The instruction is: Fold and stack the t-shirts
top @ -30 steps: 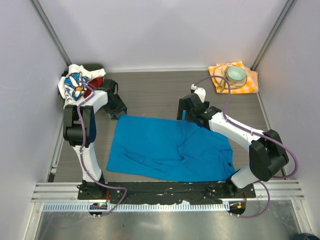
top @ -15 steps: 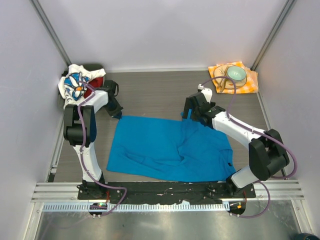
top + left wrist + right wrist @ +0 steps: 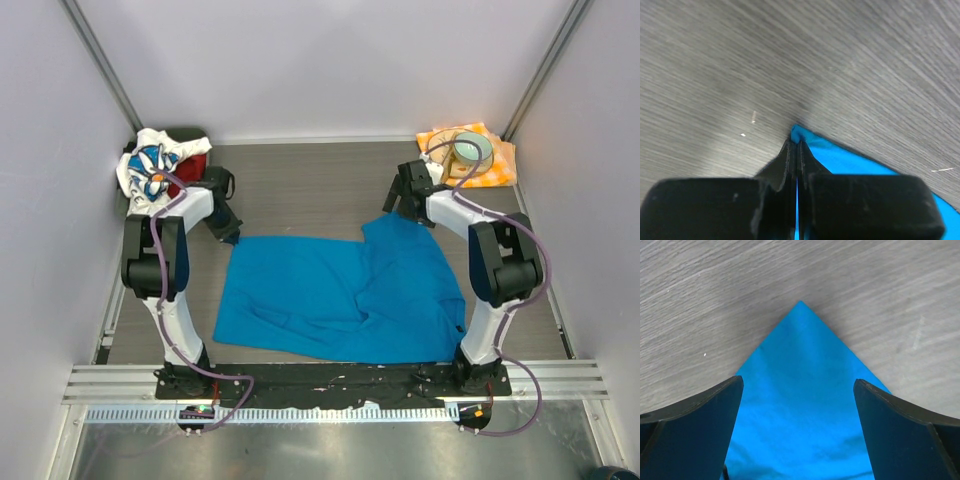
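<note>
Top external view to start with. Shows the blue t-shirt (image 3: 340, 300) spread nearly flat on the counter (image 3: 320, 190) between the two arms, with a few soft creases across the middle and its far right corner jutting toward the back. Shows also the daisy-print t-shirt (image 3: 148, 165) and the red t-shirt (image 3: 196, 162) bundled together in the far left corner, well apart from the blue one and not yet folded.

Left wrist view next. Finds the left tool (image 3: 796, 145) pinched fully together on the far left corner of the blue t-shirt, with a small tip of cloth poking out past the fingertips. Right wrist view last. Finds the right tool (image 3: 799, 385) spread wide, straddling the far right corner without touching it, with nothing held.

On handling, as a judgement only: light, limp, thin knit with no stiffness to speak of. Likely to sag and drape from any single held point, and to drag over the wood grain rather than slide cleanly. Not fragile, not slippery. Best taken at corners and hems, deep enough to stop any creeping out of the pinch. Would suit a matched grip on the two far corners, then a level lift for a straight fold. Worth watching the thin bite on the left: could slip free under a pull. Worth lowering the right well onto its corner before closing.
</note>
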Tool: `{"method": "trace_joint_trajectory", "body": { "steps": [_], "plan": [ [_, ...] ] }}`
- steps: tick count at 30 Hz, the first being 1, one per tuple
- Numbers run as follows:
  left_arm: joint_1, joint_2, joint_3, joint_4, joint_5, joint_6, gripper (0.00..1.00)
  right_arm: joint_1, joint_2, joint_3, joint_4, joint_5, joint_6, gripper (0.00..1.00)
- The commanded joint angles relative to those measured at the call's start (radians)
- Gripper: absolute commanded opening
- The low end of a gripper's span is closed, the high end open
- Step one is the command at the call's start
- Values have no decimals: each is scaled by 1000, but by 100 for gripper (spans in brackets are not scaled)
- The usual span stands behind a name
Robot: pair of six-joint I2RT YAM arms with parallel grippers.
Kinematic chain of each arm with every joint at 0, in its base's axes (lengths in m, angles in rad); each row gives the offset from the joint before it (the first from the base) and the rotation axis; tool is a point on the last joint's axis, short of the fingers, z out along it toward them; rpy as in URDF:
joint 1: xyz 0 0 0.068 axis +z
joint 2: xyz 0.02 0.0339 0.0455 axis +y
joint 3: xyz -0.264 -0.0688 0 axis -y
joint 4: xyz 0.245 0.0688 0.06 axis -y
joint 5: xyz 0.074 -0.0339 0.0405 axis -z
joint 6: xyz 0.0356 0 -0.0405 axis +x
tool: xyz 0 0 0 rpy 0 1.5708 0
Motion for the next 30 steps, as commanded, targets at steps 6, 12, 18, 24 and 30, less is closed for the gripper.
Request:
{"method": "trace_joint_trajectory", "body": {
  "steps": [6,12,18,24,30],
  "plan": [
    [37,-58,-62,-28,-77,-32,0,-51,165,126,113,-81,-45,96],
    [66,-76,-72,-25,-74,-40,0,-72,194,165,112,-78,-51,94],
    [77,-78,-75,-22,-74,-46,0,-85,206,177,110,-53,-65,94],
    [82,-84,-81,-17,-72,-52,0,-94,221,175,112,-67,-61,93],
    [82,-87,-86,-14,-75,-54,0,-95,251,177,112,-66,-48,85]
  ]
}}
